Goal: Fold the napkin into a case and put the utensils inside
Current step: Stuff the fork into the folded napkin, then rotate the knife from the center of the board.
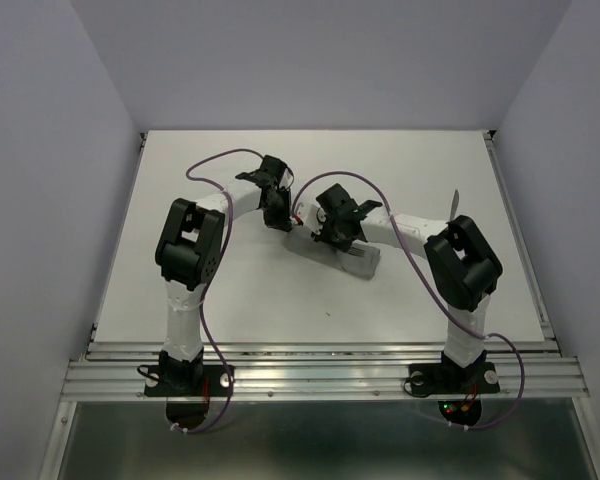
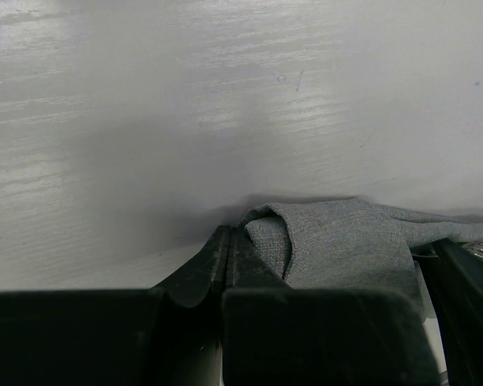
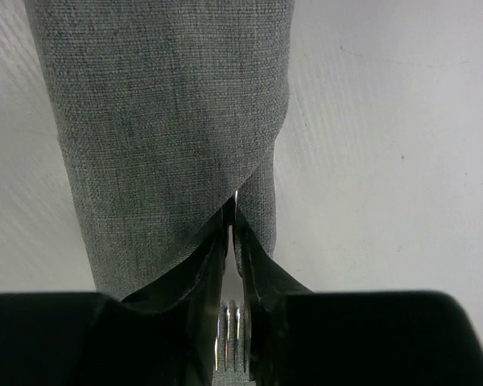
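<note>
- Top view: white table (image 1: 180, 300), both arms reach in toward its middle.
- The case (image 1: 302, 246), a narrow grey folded strip, lies at the table's centre and slants toward the near right.
- Left gripper (image 1: 277, 212) is down at the strip's far-left end. Right gripper (image 1: 333, 238) sits over the strip's middle.
- Fork (image 1: 358, 256): the tines show at the strip's near-right end. The rest is hidden under cloth and gripper.
- Knife (image 1: 456, 203) lies bare on the table, well apart from the case, toward the right edge behind the right arm's elbow.
- Left wrist view: the left fingers (image 2: 253, 269) are pressed together with no gap, tips on the table.
- A curled cloth edge touches the right-hand finger. Cannot tell if a layer is pinched between them.
- The case runs off to the right of the fingers, flat on the table.
- Right wrist view: the right fingers (image 3: 262, 273) stand a thin slit apart at the edge of a diagonal fold.
- The fork's tines sit between the fingers near the palm, and a metal sliver shows at the tips.
- Cannot tell if the fingers press the fork or just flank it.
- The grey strip runs straight away from the fingertips, with bare table on both sides.
</note>
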Available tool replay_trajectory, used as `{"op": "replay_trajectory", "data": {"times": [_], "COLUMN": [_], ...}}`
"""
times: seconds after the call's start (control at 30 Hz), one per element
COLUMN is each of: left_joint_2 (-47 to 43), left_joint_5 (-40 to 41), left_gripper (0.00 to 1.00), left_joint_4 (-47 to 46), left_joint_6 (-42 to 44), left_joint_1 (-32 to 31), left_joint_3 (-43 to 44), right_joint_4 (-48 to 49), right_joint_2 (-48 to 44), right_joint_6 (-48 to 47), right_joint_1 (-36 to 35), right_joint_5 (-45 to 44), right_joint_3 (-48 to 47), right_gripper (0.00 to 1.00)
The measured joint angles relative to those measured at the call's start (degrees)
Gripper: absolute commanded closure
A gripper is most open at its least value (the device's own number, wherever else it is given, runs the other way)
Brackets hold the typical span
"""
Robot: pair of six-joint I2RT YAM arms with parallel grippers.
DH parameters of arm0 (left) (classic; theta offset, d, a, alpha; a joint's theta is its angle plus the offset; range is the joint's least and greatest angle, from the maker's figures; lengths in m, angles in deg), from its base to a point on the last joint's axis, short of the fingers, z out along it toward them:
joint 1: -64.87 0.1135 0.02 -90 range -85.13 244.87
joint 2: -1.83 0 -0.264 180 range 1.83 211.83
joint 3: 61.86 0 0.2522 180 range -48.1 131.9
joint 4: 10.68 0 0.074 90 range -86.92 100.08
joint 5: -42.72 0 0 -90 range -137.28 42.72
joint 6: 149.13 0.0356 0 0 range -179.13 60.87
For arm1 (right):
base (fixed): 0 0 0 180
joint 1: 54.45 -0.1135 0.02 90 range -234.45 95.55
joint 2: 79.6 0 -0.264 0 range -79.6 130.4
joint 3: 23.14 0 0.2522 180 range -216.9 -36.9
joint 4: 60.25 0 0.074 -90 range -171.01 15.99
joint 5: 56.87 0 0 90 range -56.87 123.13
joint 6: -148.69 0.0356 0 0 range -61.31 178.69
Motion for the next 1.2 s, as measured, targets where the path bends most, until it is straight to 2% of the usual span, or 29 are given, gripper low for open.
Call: {"op": "replay_trajectory", "data": {"times": [0.4, 0.67, 0.9, 0.93, 1.0, 1.1, 1.2], "left_joint_2": [0.0, 0.0, 0.0, 0.0, 0.0, -0.1, -0.2], "left_joint_5": [0.0, 0.2, 0.2, 0.2, 0.3, 1.0, 1.7], "left_gripper": [0.95, 0.95, 0.95, 0.94, 0.92, 0.91, 0.91], "left_joint_4": [0.3, 1.3, 1.3, 1.3, 1.4, 1.4, 1.4], "left_joint_6": [0.4, 0.6, 0.9, 0.9, 1.1, 1.1, 1.3], "left_joint_1": [0.0, -0.1, -0.1, -0.1, -0.1, -0.2, -0.3], "left_joint_3": [0.1, 0.3, 0.3, 0.3, 0.3, 0.3, 0.3], "right_joint_4": [0.3, 2.0, 3.9, 4.1, 5.0, 6.4, 8.5], "right_joint_2": [-1.1, -8.4, -10.6, -11.0, -12.3, -15.0, -17.5], "right_joint_6": [0.3, 1.0, 2.7, 3.1, 5.5, 10.8, 18.2], "right_joint_1": [0.0, 0.0, 0.0, 0.0, 0.1, 1.6, 7.6], "right_joint_5": [-4.3, -6.3, -7.7, -8.0, -10.3, -12.5, -13.3], "right_joint_3": [0.2, 1.7, 3.6, 4.1, 5.7, 7.3, 7.3], "right_gripper": [0.67, 0.60, 0.59, 0.54, 0.47, 0.47, 0.47]}}
